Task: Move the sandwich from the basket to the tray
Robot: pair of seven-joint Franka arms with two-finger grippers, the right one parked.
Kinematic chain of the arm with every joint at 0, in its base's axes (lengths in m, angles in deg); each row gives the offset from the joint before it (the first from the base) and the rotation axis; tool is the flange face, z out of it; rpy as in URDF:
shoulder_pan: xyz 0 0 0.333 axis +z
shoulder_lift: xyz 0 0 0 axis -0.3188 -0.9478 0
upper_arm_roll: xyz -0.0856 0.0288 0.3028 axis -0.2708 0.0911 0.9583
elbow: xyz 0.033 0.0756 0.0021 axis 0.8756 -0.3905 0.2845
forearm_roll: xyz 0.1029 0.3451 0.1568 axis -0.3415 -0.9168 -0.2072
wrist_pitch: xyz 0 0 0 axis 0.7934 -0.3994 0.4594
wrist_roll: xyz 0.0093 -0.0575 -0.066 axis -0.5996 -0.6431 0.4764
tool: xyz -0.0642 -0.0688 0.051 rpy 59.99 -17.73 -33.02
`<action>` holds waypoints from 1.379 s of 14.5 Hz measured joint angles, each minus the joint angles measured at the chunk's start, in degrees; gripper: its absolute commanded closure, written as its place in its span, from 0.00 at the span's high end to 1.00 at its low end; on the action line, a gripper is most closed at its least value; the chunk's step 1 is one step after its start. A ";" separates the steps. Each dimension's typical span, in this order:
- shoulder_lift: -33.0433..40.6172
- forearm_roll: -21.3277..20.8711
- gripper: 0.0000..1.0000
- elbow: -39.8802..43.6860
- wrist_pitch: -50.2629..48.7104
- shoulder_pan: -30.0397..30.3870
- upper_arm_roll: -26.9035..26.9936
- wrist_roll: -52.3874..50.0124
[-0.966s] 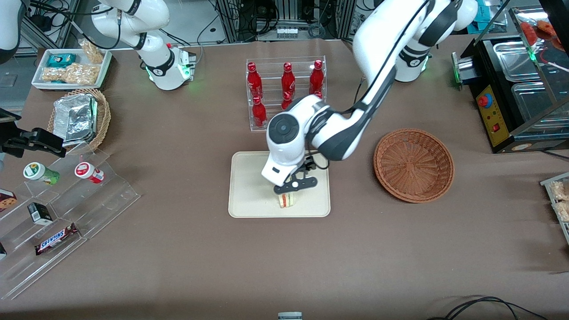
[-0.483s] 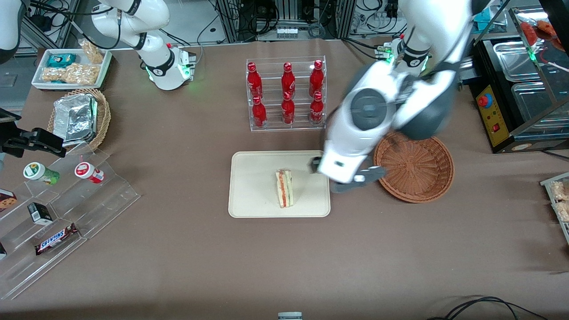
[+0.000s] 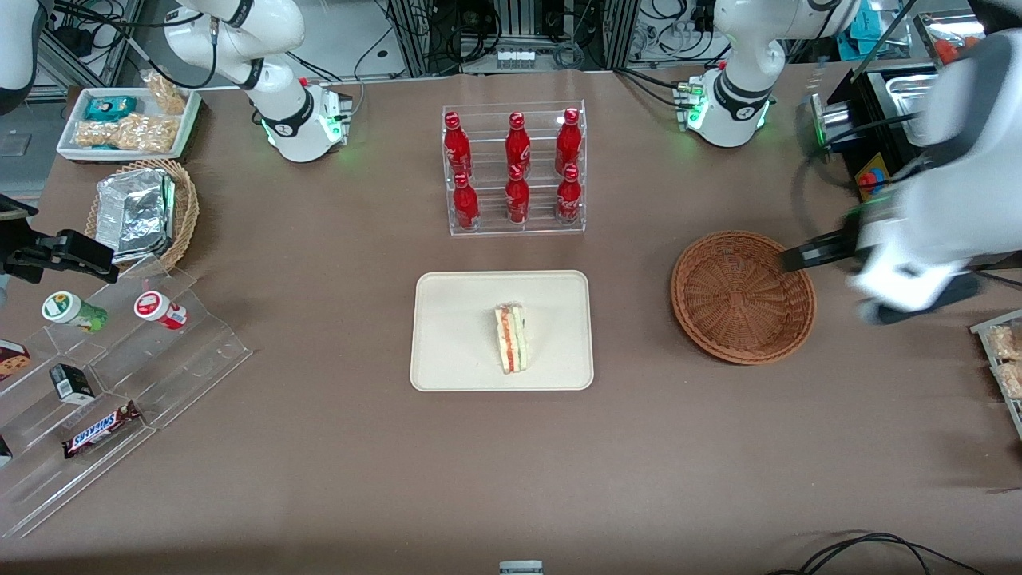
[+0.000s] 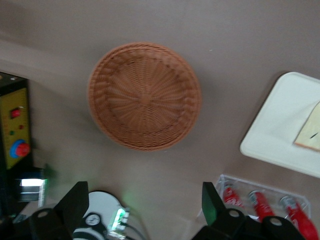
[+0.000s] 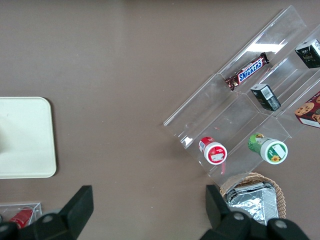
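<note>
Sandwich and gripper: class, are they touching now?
Apart. The front view shows the sandwich lying alone on the tray, the open gripper past the basket.

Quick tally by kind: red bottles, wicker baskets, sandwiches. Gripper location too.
Red bottles: 6
Wicker baskets: 2 (the basket, foil-packet basket)
Sandwich: 1, on the tray
Total: 9
Gripper: open, holding nothing, raised beside the basket toward the working arm's end.
</note>
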 measured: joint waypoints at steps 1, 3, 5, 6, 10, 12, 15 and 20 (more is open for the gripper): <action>0.84 0.03 1.00 -0.28 -1.30 2.43 0.01 2.56; 2.12 0.03 1.00 -0.91 -2.25 4.87 0.00 4.45; 2.91 0.07 1.00 -1.18 -2.09 4.91 -0.51 4.48; 3.25 0.08 1.00 -1.27 -1.25 4.82 -1.09 4.48; 7.95 0.08 1.00 -6.67 6.82 3.95 -2.03 4.47; 10.24 -0.21 1.00 -9.09 8.17 2.82 -2.06 4.42; 11.03 -4.60 1.00 -10.48 8.96 0.65 -2.12 4.33; 11.11 -2.69 1.00 -11.97 13.22 -3.13 -2.22 2.51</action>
